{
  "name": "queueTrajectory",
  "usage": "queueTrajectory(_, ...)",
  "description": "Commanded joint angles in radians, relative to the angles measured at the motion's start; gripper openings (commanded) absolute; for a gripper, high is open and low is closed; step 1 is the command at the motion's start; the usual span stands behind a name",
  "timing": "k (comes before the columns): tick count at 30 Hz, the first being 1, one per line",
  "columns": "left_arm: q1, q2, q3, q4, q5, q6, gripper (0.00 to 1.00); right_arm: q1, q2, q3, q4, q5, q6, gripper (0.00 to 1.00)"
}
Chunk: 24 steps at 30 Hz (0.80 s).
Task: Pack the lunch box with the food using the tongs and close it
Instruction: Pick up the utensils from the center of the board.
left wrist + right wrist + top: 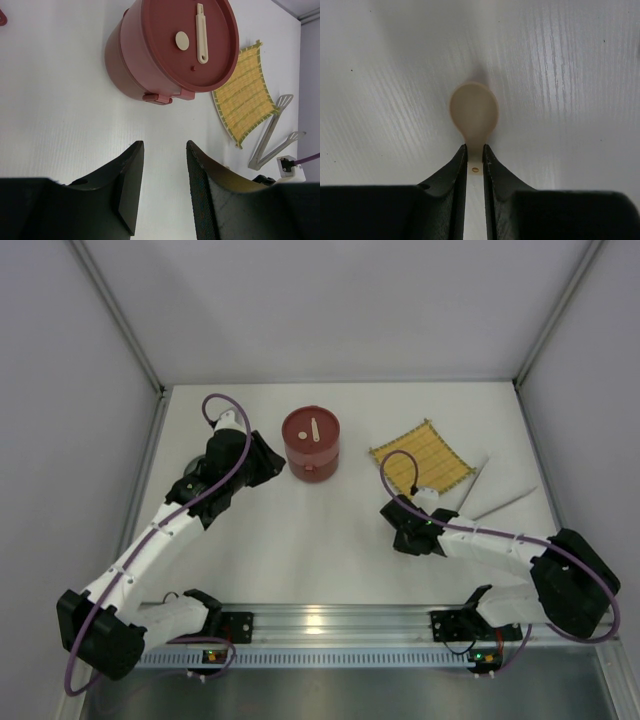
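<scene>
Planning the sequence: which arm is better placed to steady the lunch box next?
Left, likely: the left gripper, open and empty, faces the nearby lunch box. The right gripper is shut on a beige spoon, farther away.

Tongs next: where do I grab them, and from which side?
Take the tongs across both arms, just past the joined end, coming straight down from above. They lie flat on the table beside the yellow mat, with the V opening away from the robot, so a pinch across the two arms can squeeze them.
</scene>
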Motion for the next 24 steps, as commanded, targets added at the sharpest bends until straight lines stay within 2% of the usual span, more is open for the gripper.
queueTrajectory(1, 0.002, -0.015, -0.003, 0.028, -0.006, 0.0, 0.45, -0.008, -0.045, 0.073, -0.068, 0.021, -0.01, 0.0)
queueTrajectory(6, 0.002, -0.015, 0.01, 0.021, -0.012, 0.003, 0.45, -0.006, -0.05, 0.186, -0.117, 0.028, -0.058, 0.0)
queueTrajectory(10, 0.002, -0.015, 0.017, 0.018, -0.017, 0.002, 0.45, -0.006, 0.005, 0.37, -0.159, 0.049, -0.107, 0.0)
queueTrajectory(24, 0.002, -0.008, 0.05, -0.013, -0.054, 0.014, 0.45, -0.043, 0.421, 1.017, -0.162, 0.014, -0.288, 0.01)
